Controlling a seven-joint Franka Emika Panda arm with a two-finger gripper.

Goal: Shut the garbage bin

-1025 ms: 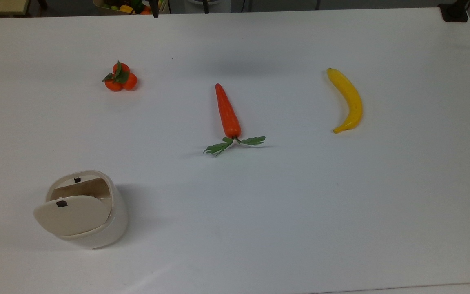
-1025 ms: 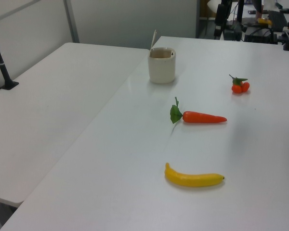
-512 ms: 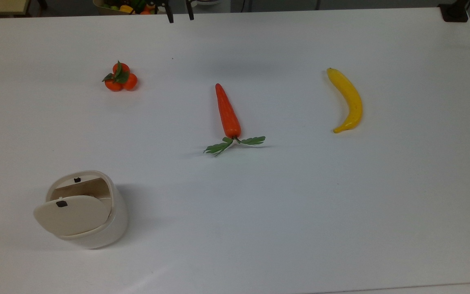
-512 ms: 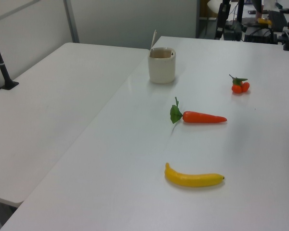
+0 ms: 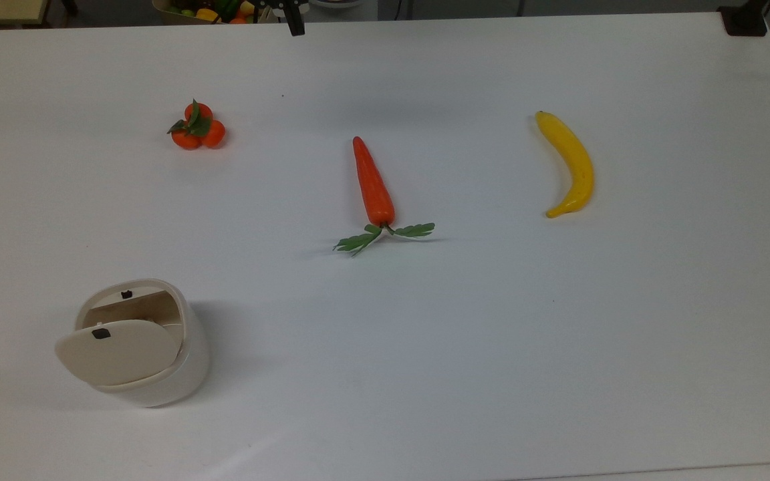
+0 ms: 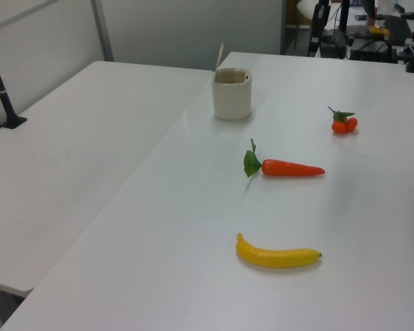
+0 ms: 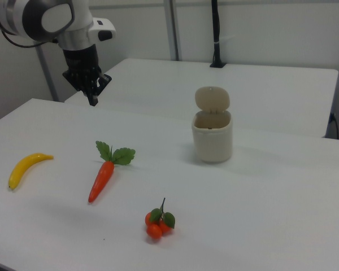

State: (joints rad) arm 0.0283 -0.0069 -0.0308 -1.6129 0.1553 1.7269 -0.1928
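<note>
On smooth white table [image 5: 465,347], rounded cream garbage bin [image 5: 158,374].

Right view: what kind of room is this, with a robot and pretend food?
Probably a robot lab. A robot arm's gripper hangs above white tables set with a toy carrot, banana and a small open garbage bin.

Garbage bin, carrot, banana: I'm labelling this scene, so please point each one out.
garbage bin [image 7: 212,138], right view, front wall of the body under the raised lid.
carrot [image 5: 371,184], top view, middle of the orange root.
banana [image 6: 277,256], left view, middle of the yellow peel.
</note>
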